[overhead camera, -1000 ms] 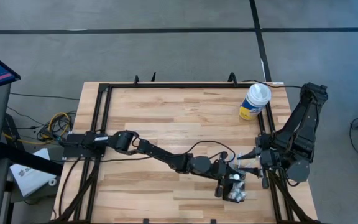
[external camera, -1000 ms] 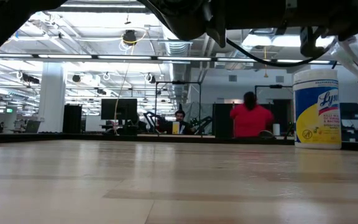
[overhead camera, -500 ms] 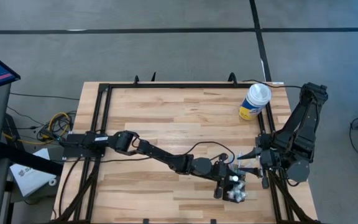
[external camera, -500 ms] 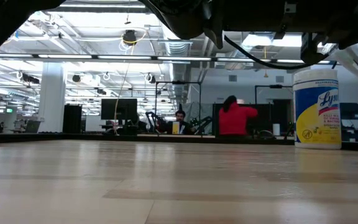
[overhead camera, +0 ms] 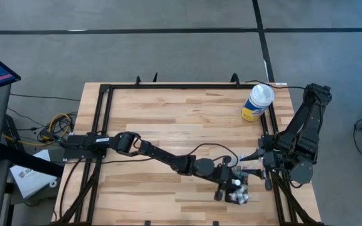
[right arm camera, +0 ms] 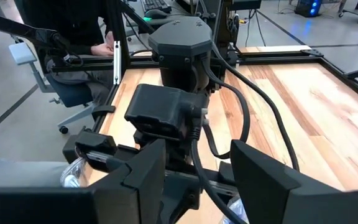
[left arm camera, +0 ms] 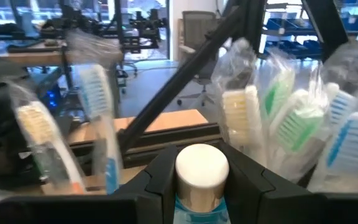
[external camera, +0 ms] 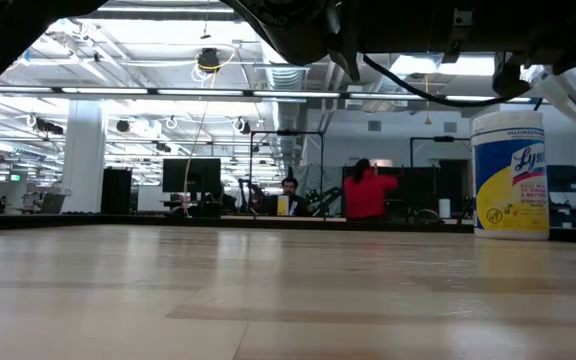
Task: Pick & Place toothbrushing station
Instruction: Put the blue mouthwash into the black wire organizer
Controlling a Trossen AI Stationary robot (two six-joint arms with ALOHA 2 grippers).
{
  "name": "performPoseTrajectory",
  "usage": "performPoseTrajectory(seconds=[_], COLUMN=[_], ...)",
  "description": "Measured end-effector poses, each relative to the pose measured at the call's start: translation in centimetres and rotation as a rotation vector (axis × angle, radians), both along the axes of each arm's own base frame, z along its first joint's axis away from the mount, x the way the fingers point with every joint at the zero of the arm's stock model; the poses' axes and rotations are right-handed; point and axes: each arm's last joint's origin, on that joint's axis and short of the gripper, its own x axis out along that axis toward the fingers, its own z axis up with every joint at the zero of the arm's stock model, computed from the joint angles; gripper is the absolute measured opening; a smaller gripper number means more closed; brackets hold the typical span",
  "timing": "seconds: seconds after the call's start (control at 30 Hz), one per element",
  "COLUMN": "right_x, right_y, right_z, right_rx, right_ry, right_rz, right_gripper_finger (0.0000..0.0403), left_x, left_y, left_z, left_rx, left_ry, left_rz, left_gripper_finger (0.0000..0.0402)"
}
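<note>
The white-lidded yellow-and-blue cylindrical wipes canister [external camera: 511, 173] is showing part of a blue brand word, "Lys", with small unreadable print above it; it is standing at the far right corner of the pale wooden slatted table [overhead camera: 168, 119], just inside the black metal frame [overhead camera: 100, 113].

The small black box-shaped toothbrushing station [overhead camera: 237, 191], packed with plastic-wrapped toothbrushes [left arm camera: 291, 124] and a white-capped tube [left arm camera: 202, 171], is sitting close to the table's near edge, toward the right side. The left gripper [overhead camera: 229, 188] is reaching across the table and is positioned right at the station; in the left wrist view its dark fingers [left arm camera: 160, 180] are standing on either side of the white-capped tube, but I cannot tell whether they are pressing on it.

The right gripper [overhead camera: 251, 163] is waiting near the right edge, just beside the station, with its fingers [right arm camera: 145, 171] spread apart and holding nothing.

The left and middle stretches of the table are lying open. A person in red [external camera: 370, 192] is standing in the room beyond.
</note>
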Motion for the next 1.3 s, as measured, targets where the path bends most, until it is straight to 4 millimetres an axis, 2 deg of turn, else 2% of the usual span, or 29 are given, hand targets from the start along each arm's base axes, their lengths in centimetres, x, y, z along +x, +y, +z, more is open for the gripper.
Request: performPoseTrajectory(seconds=[0.43,0.7,0.93,1.3], right_x=[-0.3,-1.7,-2.6,-1.8], right_y=[0.0,0.0,0.3,-0.1], right_z=[-0.6,-1.7,-1.8,-1.8], right_rx=[-0.033,-0.124,-0.111,-0.101], right_ry=[0.089,0.198,0.208,0.207], right_rz=[0.092,0.198,0.231,0.177], right_gripper_finger=[0.0171,0.0171,0.0171,0.0171], left_x=[0.3,0.6,0.7,0.7], left_y=[1.4,2.7,3.0,3.4], left_z=[-0.6,-0.6,-0.9,-1.4], left_rx=[0.029,0.024,0.023,0.040], left_ry=[0.038,0.043,0.077,0.133], left_rz=[-0.031,-0.014,-0.042,-0.037], left_gripper_finger=[0.0088,0.0088,0.0088,0.0094])
